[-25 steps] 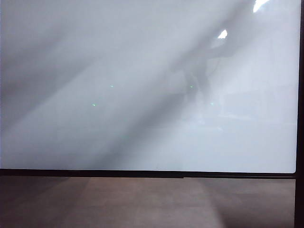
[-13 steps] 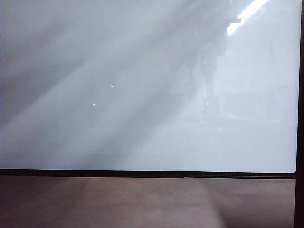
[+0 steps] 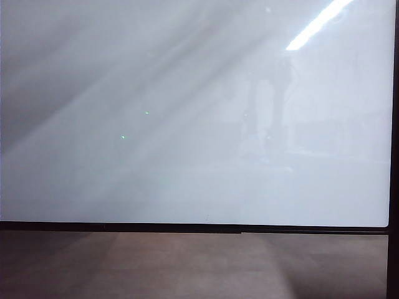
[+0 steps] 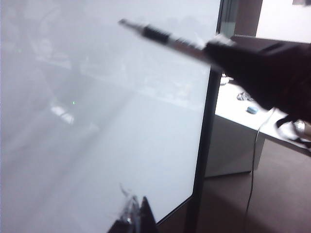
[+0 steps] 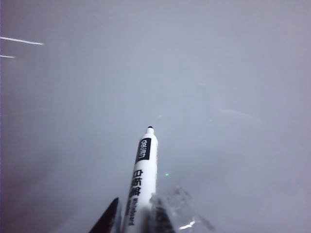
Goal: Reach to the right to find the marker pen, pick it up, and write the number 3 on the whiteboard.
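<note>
Where the right pincer [image 5: 133, 221] enters its wrist view, its fingers are clamped on the lower barrel of the marker pen [image 5: 143, 170], whose dark tip points at the whiteboard [image 5: 218, 73] without visibly touching it. Seen from the left wrist view, the same pen [image 4: 160, 36] juts from the dark, blurred right pincer [image 4: 214, 48] toward ten o'clock, across the board's [image 4: 97, 121] glossy face and near its black frame. Only the fingertips of the left pincer [image 4: 133, 218] show, close together near the board; whether they are fully closed cannot be told. From the exterior view, the whiteboard [image 3: 187, 124] carries only reflections, no arm appears, and brown floor [image 3: 187, 268] lies at six o'clock.
</note>
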You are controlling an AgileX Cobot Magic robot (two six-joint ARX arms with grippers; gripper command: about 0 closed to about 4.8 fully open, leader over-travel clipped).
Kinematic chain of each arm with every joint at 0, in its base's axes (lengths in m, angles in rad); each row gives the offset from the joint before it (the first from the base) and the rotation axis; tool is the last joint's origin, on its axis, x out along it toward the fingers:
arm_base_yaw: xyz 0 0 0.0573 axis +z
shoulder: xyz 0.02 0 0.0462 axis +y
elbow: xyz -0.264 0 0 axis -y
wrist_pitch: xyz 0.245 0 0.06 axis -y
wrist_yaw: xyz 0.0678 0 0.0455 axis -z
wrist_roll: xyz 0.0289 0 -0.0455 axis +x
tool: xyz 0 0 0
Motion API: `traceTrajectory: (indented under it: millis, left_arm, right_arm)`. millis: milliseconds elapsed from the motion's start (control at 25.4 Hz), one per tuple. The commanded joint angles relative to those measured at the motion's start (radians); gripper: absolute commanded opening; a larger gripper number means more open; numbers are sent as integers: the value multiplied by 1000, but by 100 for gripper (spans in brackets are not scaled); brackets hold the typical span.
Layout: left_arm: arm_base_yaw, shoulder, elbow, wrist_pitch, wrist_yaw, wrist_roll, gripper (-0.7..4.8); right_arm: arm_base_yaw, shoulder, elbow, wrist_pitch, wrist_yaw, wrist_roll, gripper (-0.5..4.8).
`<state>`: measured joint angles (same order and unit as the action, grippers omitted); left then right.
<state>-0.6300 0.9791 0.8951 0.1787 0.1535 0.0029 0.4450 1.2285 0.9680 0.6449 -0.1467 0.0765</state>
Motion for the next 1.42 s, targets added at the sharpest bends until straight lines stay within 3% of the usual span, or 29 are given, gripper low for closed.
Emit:
traceTrajectory:
  millis: [39,591,1104,1419]
  left_arm:
    - [2,-6,3,10,-29,0,-6]
    - [2,-31,3,-26,-52,16,-6]
    - [2,-39,3,-35,-39,14,-6]
    - [2,-42,3,-35,-37,4,-6]
  right_arm:
    - [19,42,58,37,22,-6,49]
    - [51,105,96,39,22,-63,49]
    - [51,135,96,11,126,-63,49]
    - [51,209,96,100,118,-72,49]
